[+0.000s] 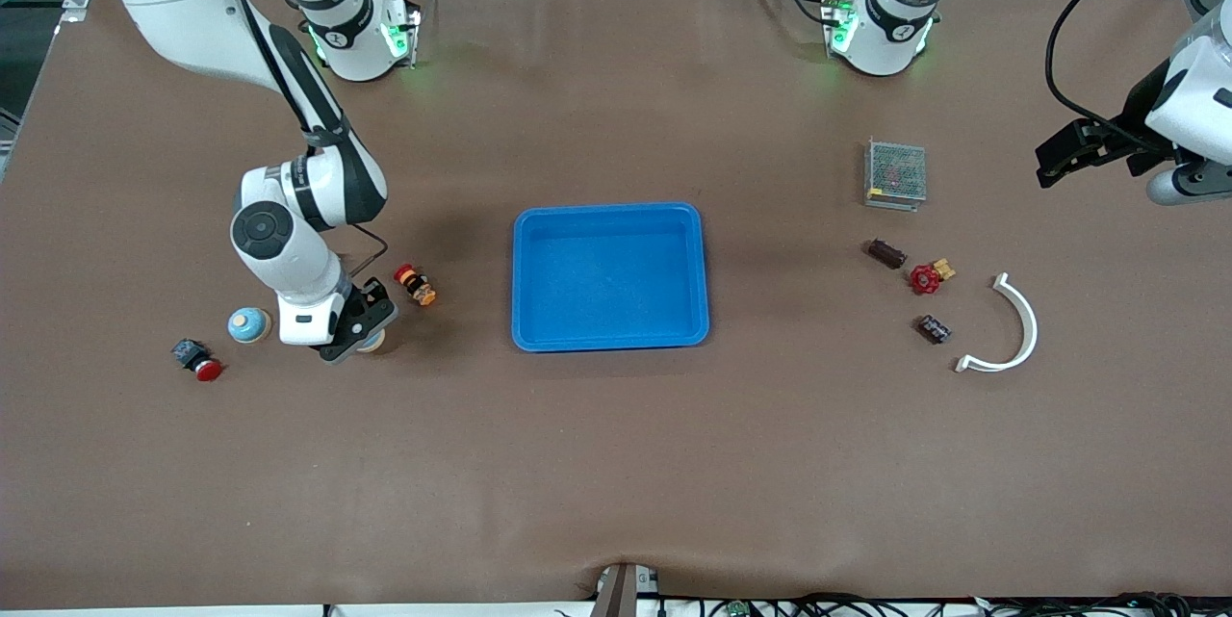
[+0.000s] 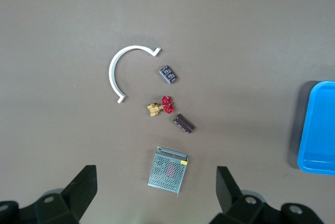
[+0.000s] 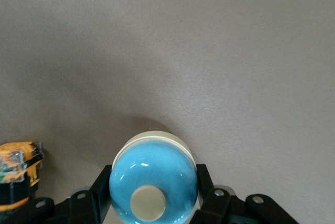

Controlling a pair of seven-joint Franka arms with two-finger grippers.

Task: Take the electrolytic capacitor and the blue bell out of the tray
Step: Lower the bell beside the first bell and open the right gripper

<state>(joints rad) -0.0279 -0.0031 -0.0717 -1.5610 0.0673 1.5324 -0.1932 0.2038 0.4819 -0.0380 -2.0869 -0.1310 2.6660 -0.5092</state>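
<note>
My right gripper is clamped on a bell, a glossy blue dome with a cream button and cream base, low at the right arm's end of the table; in the front view my hand hides most of it. A second bell sits just beside. My left gripper hangs spread wide and empty above the left arm's end, over a mesh box, with two dark capacitors near a red valve. Brown paper covers the table; a blue tray lies mid-table.
</note>
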